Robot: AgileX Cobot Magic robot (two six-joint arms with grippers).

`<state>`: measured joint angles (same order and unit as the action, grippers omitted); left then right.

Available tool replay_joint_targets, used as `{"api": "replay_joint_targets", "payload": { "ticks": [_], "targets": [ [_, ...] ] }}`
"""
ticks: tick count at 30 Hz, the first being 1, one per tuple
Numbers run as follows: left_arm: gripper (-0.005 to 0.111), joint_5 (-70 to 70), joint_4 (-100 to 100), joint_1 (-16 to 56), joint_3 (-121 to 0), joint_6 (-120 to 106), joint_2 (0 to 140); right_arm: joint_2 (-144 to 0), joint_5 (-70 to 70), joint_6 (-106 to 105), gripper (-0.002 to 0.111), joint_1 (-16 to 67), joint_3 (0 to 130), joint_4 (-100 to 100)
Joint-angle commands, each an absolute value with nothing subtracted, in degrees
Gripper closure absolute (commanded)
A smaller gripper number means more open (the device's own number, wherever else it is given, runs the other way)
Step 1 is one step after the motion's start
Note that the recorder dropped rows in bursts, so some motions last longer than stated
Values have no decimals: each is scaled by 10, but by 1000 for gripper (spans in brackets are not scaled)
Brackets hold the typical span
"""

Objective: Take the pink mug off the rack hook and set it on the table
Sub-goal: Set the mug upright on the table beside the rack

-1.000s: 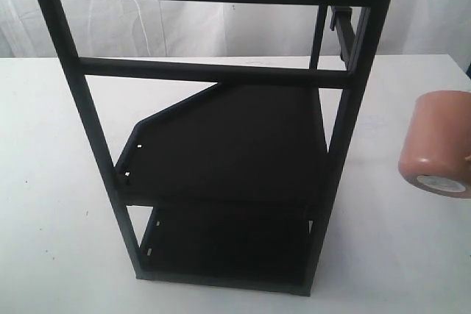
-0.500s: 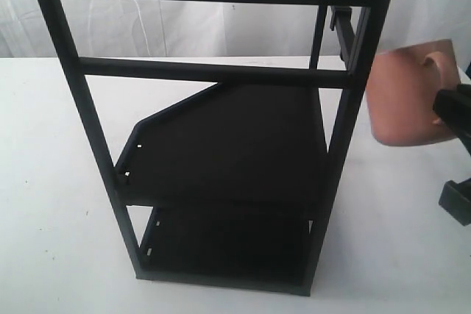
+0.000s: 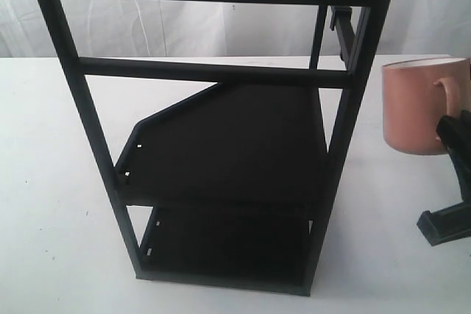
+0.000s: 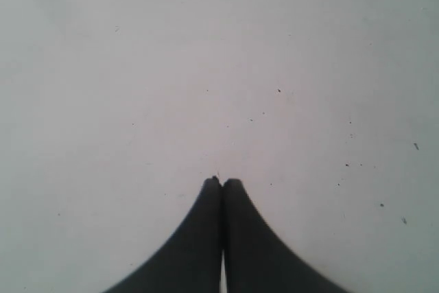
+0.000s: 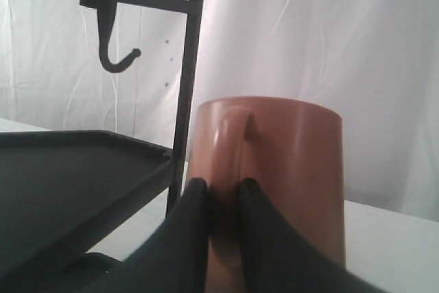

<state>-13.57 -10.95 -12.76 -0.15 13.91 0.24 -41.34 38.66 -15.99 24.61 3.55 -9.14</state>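
The pink mug [image 3: 414,110] stands upright in the air or on the table just right of the rack, rim up, its handle turned toward my right gripper [image 3: 458,131]. In the right wrist view my right gripper [image 5: 223,184] is shut on the mug's handle, with the mug [image 5: 295,162] right behind the fingers; its base is hidden, so contact with the table [image 3: 51,182] cannot be judged. The rack hook [image 5: 113,47] juts empty from the upper bar and shows in the exterior view as the rack hook [image 3: 338,18]. My left gripper [image 4: 221,182] is shut and empty above bare white tabletop.
The tall black frame rack [image 3: 221,145] with two dark shelves fills the middle of the table. Its right post [image 3: 353,130] stands close to the mug. A dark part of the right arm [image 3: 445,226] sits low at the right edge. White curtain behind.
The mug has turned from lying with its base toward the camera to upright, shifting slightly left. My right gripper has come into the exterior view at the handle.
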Motion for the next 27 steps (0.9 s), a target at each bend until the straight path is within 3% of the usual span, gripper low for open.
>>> {"api": "replay_joint_targets", "payload": {
  "ticks": [1, 9, 27],
  "targets": [
    [107, -136, -111, -130, 0, 137, 0, -526, 523, -162, 108, 243, 34, -108],
    [107, -136, -111, -130, 0, 137, 0, -756, 694, -96, 108, 243, 44, -105],
    [107, -136, -111, -130, 0, 137, 0, -953, 700, -17, 108, 243, 111, -54]
  ]
}}
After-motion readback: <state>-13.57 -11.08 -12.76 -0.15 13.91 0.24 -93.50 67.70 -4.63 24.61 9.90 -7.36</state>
